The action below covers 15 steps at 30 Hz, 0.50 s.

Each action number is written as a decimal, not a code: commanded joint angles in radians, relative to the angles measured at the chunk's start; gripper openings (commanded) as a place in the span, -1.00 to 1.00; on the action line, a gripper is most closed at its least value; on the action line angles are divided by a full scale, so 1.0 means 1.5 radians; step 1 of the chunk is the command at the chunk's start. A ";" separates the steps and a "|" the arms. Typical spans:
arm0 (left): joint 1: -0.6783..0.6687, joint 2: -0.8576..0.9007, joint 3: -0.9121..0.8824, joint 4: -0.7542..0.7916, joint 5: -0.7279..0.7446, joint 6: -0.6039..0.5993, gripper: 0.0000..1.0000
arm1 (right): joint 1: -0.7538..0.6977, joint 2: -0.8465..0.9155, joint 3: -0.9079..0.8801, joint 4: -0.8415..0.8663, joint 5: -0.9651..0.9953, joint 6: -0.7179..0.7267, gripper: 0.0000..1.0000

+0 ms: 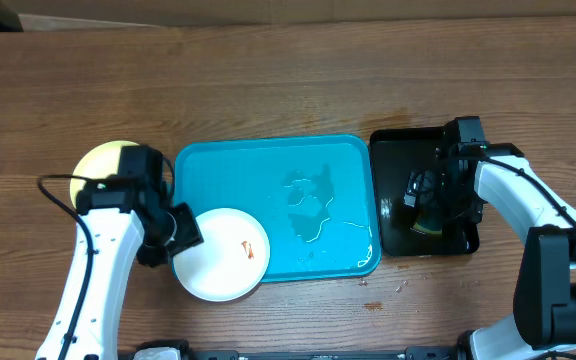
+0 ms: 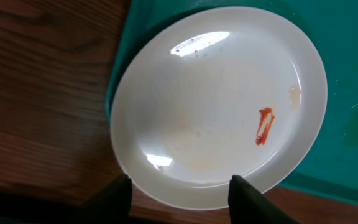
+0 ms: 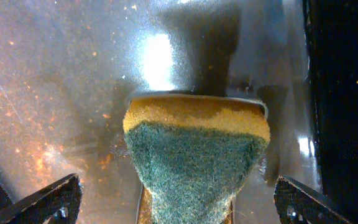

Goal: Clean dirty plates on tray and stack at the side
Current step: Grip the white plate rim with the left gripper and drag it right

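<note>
A white plate with a red smear lies at the front left corner of the turquoise tray, partly over its rim. My left gripper is open well above the plate's left edge, with its dark fingers not yet around the rim. A pale yellow-green plate rests on the table to the left, half hidden by the left arm. No third plate shows. My right gripper is open over the black tray, and a green-and-yellow sponge sits untouched between its wide-spread fingers.
A puddle of water spreads over the turquoise tray's middle and right. The black tray's floor is wet and speckled. Bare wooden table lies behind both trays.
</note>
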 commanded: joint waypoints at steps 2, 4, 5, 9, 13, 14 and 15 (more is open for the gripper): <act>0.008 0.003 0.002 -0.013 -0.069 -0.008 0.14 | 0.001 -0.005 0.013 0.001 -0.001 0.001 1.00; 0.006 0.006 -0.023 0.010 -0.063 -0.021 0.25 | 0.001 -0.005 0.013 0.001 -0.001 0.001 1.00; 0.006 0.009 -0.040 0.026 -0.063 -0.023 0.29 | 0.001 -0.005 0.013 0.001 -0.001 0.001 1.00; 0.007 0.021 -0.110 0.089 -0.066 -0.045 0.42 | 0.001 -0.005 0.013 0.001 -0.001 0.001 1.00; 0.007 0.037 -0.176 0.160 -0.065 -0.055 0.46 | 0.001 -0.005 0.013 0.001 -0.001 0.001 1.00; 0.007 0.041 -0.188 0.171 -0.059 -0.055 0.43 | 0.001 -0.005 0.013 0.001 -0.001 0.001 1.00; 0.007 0.045 -0.195 0.177 -0.052 -0.055 0.40 | 0.001 -0.005 0.013 0.001 -0.001 0.001 1.00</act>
